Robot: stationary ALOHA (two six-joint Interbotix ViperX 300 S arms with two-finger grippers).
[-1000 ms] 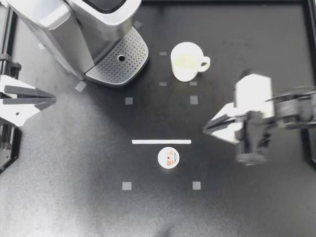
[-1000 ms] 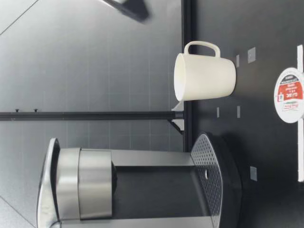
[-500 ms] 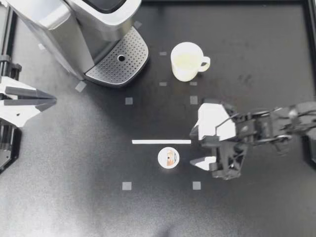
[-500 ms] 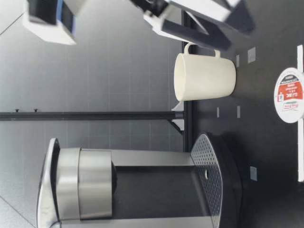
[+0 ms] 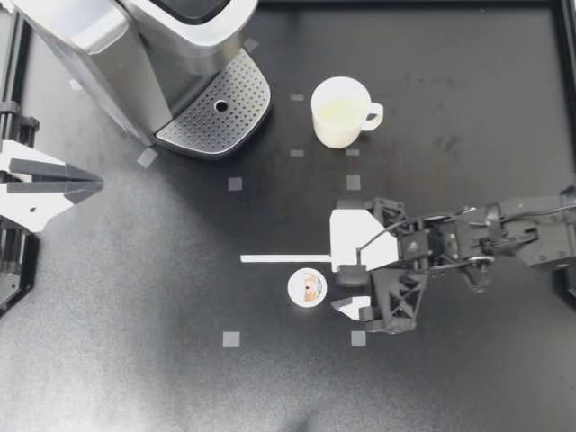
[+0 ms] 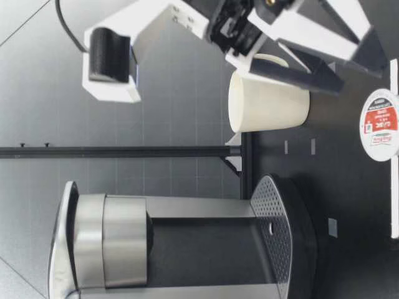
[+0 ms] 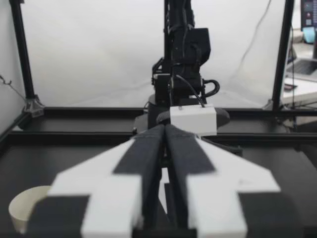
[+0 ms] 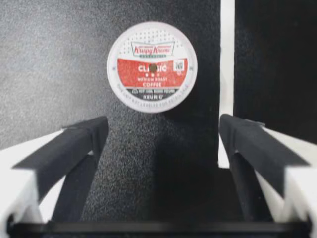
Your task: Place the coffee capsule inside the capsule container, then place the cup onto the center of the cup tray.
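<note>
Left gripper [image 5: 90, 184]: parked at the table's left edge, same spot as a second ago. In the left wrist view its fingers are pressed together on nothing.

Coffee machine [image 5: 135, 45]: back left corner. Its perforated cup tray [image 5: 216, 112] is bare.

Coffee capsule [image 5: 307, 288]: lid up on the table, just under the white tape strip [image 5: 283, 258]. It has not moved.

Cup [image 5: 338, 111]: upright on the table right of the tray, handle pointing away from the machine. It has not moved either.

Right gripper [image 5: 349, 281]: this is the change. Over the last second the right arm swung in from the table's right side and dropped towards the capsule. The gripper is now just beside it, and the fingers are spread wide. In the right wrist view the capsule [image 8: 152, 67] lies ahead of the fingers [image 8: 74, 144], centred on the gap but not yet between them. I see no contact.

Judgement: the approach for the capsule pick is nearly complete. A short advance should bring the fingers either side of the capsule before they close. The capsule container and cup steps are not yet started.
</note>
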